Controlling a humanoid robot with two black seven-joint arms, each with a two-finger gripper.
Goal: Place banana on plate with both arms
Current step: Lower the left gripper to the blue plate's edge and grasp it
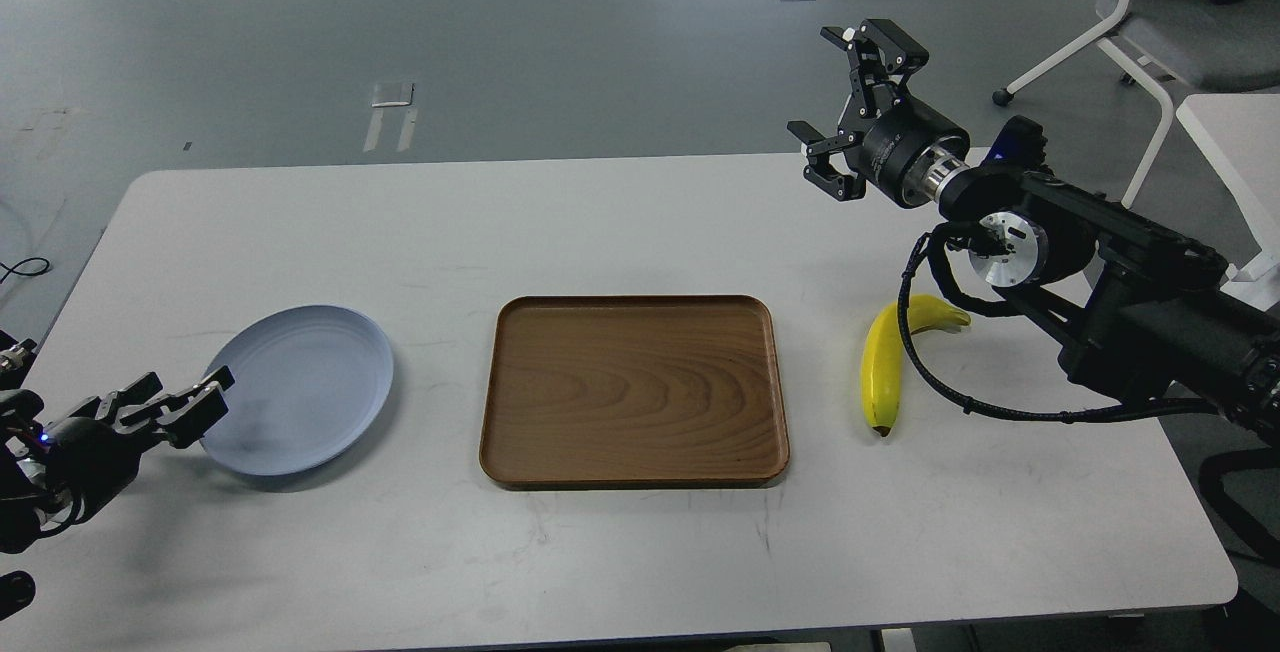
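While the banana (882, 372) lies below the raised right claw (848, 100), prongs spread, left claw (205, 397) nears plate (300, 382) rim.

Even, diffuse overhead light leaves the white worktop (620, 552) bright, with soft shadows beneath the wooden tray (634, 390) and plate (300, 387); focus is sharp, with slight blur at the near-left edge.

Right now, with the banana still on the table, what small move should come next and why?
Probably bring the left gripper to the plate rim: it is open and empty, close to the plate, while the right gripper is far beyond the fruit.
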